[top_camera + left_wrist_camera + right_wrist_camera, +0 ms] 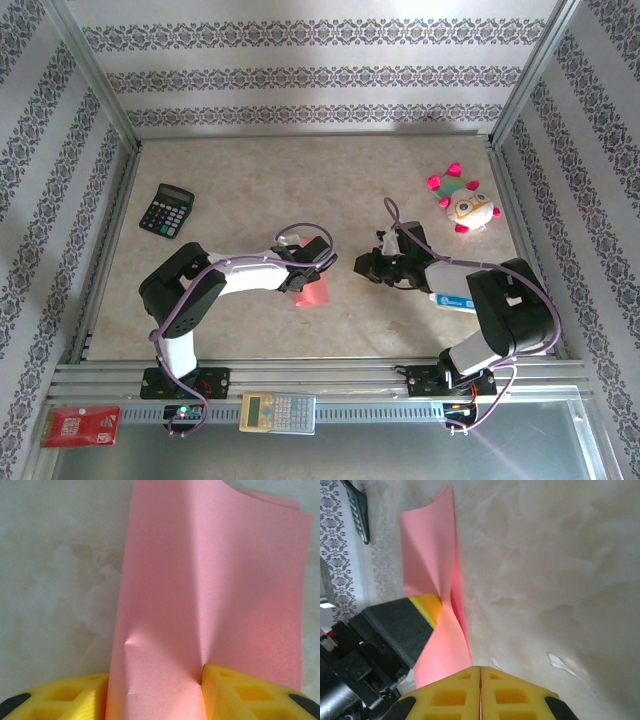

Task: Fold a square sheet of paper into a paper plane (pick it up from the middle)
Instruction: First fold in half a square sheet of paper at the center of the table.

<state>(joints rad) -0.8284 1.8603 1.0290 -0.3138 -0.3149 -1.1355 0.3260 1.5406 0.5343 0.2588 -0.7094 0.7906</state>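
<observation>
The square sheet of paper [312, 291] is salmon pink and lies folded over at my left gripper [305, 268] near the table's middle. In the left wrist view the sheet [210, 580] runs up from the yellow fingers [250, 695], its creases meeting at the right one. Part of it lies between the fingers. My left gripper [197, 680] is half open around it. The right wrist view shows the paper [432, 565] twisted where a left finger [395, 625] touches it. My right gripper [480, 669] is shut with nothing in it, just right of the sheet [362, 266].
A black calculator [166, 210] lies at the back left. A pink-and-white plush toy [464, 204] sits at the back right. On the front rail are a grey calculator [278, 411] and a red printed card [80, 426]. Metal frame posts edge the table.
</observation>
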